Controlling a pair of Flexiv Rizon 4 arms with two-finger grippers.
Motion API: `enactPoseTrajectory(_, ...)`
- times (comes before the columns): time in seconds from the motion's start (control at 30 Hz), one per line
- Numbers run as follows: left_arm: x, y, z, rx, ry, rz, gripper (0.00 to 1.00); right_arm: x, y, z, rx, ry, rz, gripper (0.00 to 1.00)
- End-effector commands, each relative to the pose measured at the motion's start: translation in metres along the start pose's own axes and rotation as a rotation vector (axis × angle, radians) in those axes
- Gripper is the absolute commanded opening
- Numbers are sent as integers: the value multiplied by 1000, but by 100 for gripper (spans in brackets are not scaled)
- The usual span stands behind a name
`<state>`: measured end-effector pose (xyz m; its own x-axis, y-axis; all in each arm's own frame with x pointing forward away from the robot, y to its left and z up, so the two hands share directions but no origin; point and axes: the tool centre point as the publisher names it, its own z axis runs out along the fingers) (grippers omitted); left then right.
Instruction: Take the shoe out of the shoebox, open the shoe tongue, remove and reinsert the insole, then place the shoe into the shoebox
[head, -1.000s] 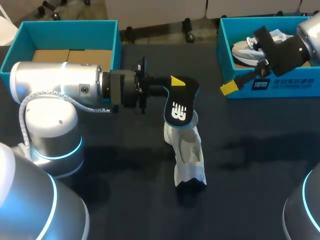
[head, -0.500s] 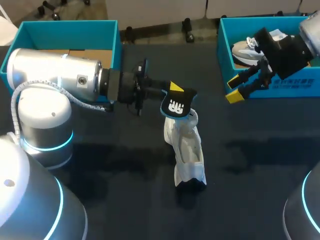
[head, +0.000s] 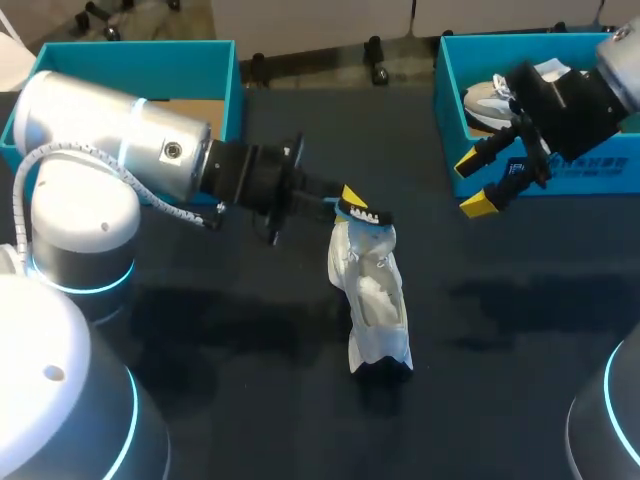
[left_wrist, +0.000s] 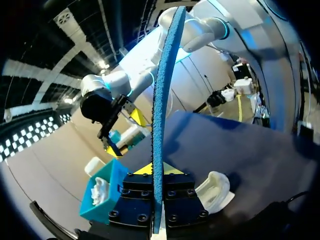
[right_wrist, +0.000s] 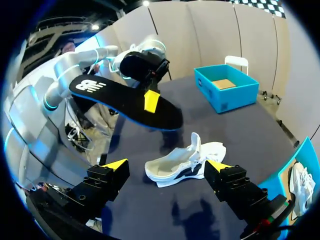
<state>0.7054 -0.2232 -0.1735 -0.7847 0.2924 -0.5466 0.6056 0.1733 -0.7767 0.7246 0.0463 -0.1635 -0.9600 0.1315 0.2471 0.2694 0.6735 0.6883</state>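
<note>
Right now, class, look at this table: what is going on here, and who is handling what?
The left gripper is shut on the black insole, holding it in the air over the white shoe, which lies on the table. The right gripper hangs open and empty by the right shoebox, where a second shoe sits. The insole is out of the shoe and not yet back in.

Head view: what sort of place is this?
Probably a robot test bench for shoe handling: dark table, teal shoeboxes at its far corners, a white shoe mid-table, the left tool gripping an insole.
</note>
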Motion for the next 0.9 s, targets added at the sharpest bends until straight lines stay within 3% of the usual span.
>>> enactPoseTrajectory(0.03,0,-2,1,-14,39,-57,0,-1,1,1,3,1,2,100)
enactPoseTrajectory(0.2,5,1,3,-30,68,-140,0,-1,1,1,3,1,2,100)
enactPoseTrajectory(0.5,21,6,4,-43,100,-254,0,6,-31,27,50,-82,-62,100)
enactPoseTrajectory(0.9,45,18,15,-34,90,-300,0,1,-50,62,75,-54,-153,100)
